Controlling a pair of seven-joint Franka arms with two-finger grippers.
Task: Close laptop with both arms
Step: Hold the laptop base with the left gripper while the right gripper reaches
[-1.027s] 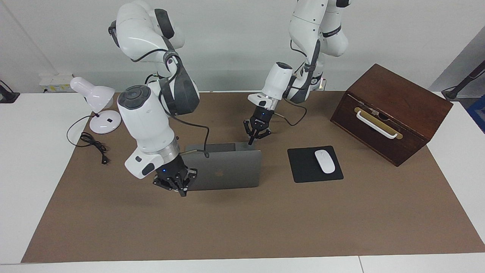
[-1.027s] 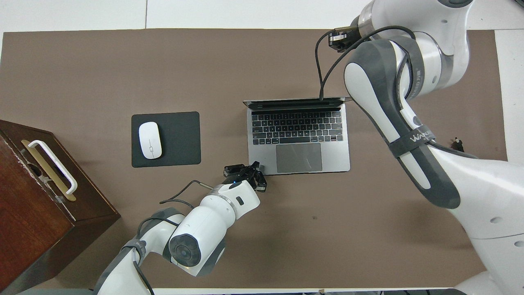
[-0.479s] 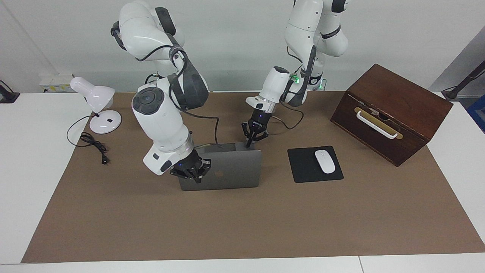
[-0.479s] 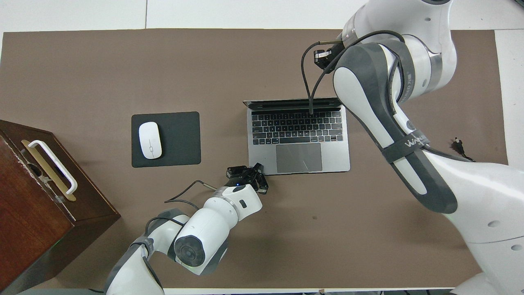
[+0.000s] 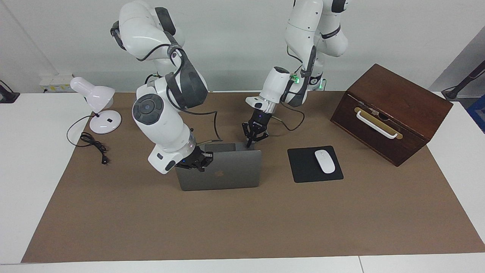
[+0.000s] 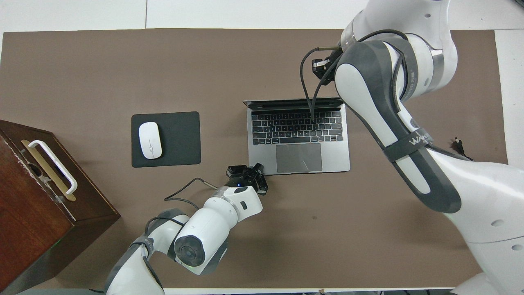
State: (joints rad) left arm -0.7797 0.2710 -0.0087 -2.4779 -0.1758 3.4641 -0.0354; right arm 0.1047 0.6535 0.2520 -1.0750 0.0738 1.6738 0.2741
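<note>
one laptop point(image 5: 221, 170), one white mouse point(image 5: 324, 161), one black mouse pad point(image 5: 303, 168), one wooden box point(image 5: 394, 110) and one white lamp point(image 5: 96, 100) sit on one desk point(image 5: 22, 159) with one brown mat point(image 5: 242, 223). two arms, one pincer each.

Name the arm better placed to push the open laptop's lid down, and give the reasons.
Right. The right claw, shut, is at the upright lid's outer face near its top edge on the thin silver-grey metal laptop, ready to push it toward the keyboard. The left claw, shut, rests at the base's corner nearest the robots, seemingly steadying it.
</note>
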